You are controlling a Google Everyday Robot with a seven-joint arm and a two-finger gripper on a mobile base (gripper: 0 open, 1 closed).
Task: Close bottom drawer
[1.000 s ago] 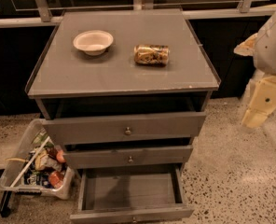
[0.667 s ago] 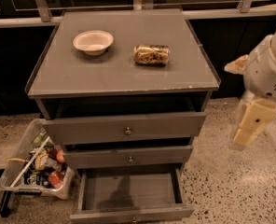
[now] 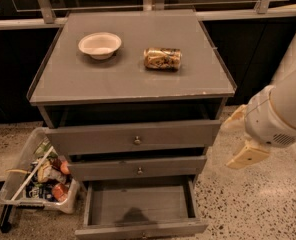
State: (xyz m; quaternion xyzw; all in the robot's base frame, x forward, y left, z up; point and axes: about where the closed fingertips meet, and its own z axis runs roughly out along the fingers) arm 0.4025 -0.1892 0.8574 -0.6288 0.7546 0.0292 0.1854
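Observation:
The grey cabinet (image 3: 130,79) has three drawers. The bottom drawer (image 3: 140,228) is pulled far out, showing its plain grey tray (image 3: 138,204), which holds nothing. The middle drawer (image 3: 138,168) and the top drawer (image 3: 133,138) stand slightly out, each with a small round knob. My gripper (image 3: 230,144) hangs from the white arm (image 3: 278,116) to the right of the cabinet, apart from the drawers.
A white paper bowl (image 3: 100,44) and a can (image 3: 162,58) lie on the cabinet top. A clear bin (image 3: 35,180) of mixed items stands on the speckled floor at the cabinet's left. A dark wall with a rail runs behind.
My arm and gripper have moved down and to the left, closer to the cabinet's right side. The drawers have not moved.

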